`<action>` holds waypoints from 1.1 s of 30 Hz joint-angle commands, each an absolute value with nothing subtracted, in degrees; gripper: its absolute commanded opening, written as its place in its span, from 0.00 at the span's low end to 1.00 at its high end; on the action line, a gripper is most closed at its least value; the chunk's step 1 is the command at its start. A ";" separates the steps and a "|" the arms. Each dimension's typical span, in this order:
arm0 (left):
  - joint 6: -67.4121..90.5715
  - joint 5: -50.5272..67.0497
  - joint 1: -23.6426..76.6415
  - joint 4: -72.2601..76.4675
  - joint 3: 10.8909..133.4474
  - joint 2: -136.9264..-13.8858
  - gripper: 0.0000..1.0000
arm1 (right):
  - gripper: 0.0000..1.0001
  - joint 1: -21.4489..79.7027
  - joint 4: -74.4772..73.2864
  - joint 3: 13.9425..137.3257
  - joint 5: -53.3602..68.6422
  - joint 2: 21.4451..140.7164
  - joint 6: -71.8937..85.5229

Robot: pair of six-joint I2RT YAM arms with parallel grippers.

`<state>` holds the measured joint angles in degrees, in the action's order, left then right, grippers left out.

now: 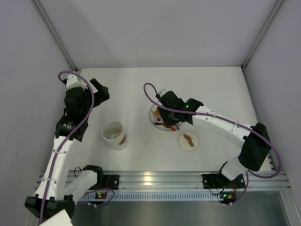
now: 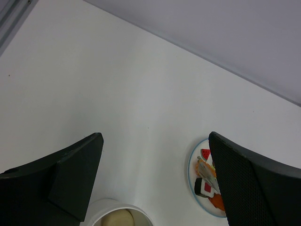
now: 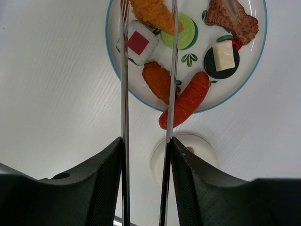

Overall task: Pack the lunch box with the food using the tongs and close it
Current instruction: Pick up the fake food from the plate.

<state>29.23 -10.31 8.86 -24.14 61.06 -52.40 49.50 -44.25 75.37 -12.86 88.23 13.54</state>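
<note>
My right gripper point(image 3: 146, 141) is shut on the tongs point(image 3: 124, 70), pressing their two thin metal arms partly together. The arms reach out over the plate point(image 3: 249, 66) of food, either side of a sushi roll point(image 3: 138, 42) and an orange fried piece point(image 3: 157, 80); their tips run out of the frame. A red sausage point(image 3: 186, 101) hangs over the plate's near rim. The white lunch box point(image 1: 114, 135) stands open left of the plate, with a pale piece point(image 2: 115, 219) inside. My left gripper point(image 1: 101, 89) hovers open and empty behind the tub.
A round white lid point(image 1: 188, 140) with a brown mark lies on the table right of the tub, just in front of the plate. Grey walls close in the table on the left, back and right. An aluminium rail runs along the near edge.
</note>
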 commanded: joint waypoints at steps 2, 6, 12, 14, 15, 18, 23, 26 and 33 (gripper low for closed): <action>28.92 -10.11 8.35 -23.03 60.64 -52.29 0.99 | 0.43 49.75 -45.53 75.06 -12.57 85.08 13.01; 28.92 -10.11 8.35 -22.94 60.56 -52.30 0.99 | 0.43 49.83 -46.14 75.32 -12.66 85.51 12.40; 28.92 -9.93 8.35 -23.03 60.47 -52.29 0.99 | 0.44 49.83 -47.63 77.51 -12.48 87.89 10.81; 28.92 -10.11 8.35 -22.94 60.56 -52.29 0.99 | 0.43 49.83 -48.25 78.92 -12.48 89.03 10.46; 28.92 -10.11 8.35 -23.03 60.56 -52.29 0.99 | 0.43 49.83 -48.60 79.27 -12.48 89.29 10.20; 28.92 -10.02 8.35 -22.94 60.64 -52.21 0.99 | 0.43 49.83 -49.13 80.59 -12.39 90.52 9.58; 28.92 -10.02 8.35 -22.94 60.64 -52.21 0.99 | 0.43 49.83 -49.66 82.96 -12.30 93.42 9.05; 28.92 -10.11 8.35 -23.03 60.64 -52.21 0.99 | 0.41 49.83 -50.18 84.02 -12.57 94.65 8.96; 28.83 -10.02 8.35 -22.94 60.56 -52.29 0.99 | 0.30 49.92 -50.19 84.64 -14.41 93.52 9.93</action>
